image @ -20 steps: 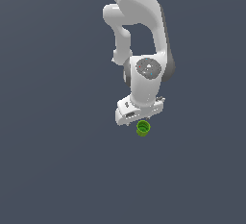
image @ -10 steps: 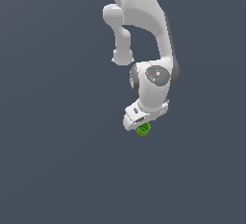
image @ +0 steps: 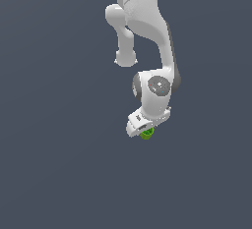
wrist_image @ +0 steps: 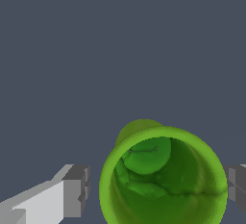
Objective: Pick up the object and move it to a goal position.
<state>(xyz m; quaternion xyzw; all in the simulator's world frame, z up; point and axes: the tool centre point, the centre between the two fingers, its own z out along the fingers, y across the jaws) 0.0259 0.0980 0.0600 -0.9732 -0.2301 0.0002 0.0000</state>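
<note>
The object is a small bright green cup [wrist_image: 163,180] with a hollow top. In the wrist view it stands upright between my two grey fingertips, seen from above. One finger [wrist_image: 77,192] stands a small gap away from the cup's wall; the other finger [wrist_image: 236,189] is at or very near the opposite wall. My gripper [wrist_image: 156,189] is open around the cup. In the exterior view the cup [image: 146,133] peeks out from under the white hand, and my gripper [image: 145,131] is low over it, hiding only its upper part.
The white arm [image: 147,36] reaches down from the top of the exterior view. The ground is a plain dark grey surface [image: 59,164]. No other objects show.
The hand has come down over the green cup, which now shows less under it. The cup has stayed in the same place.
</note>
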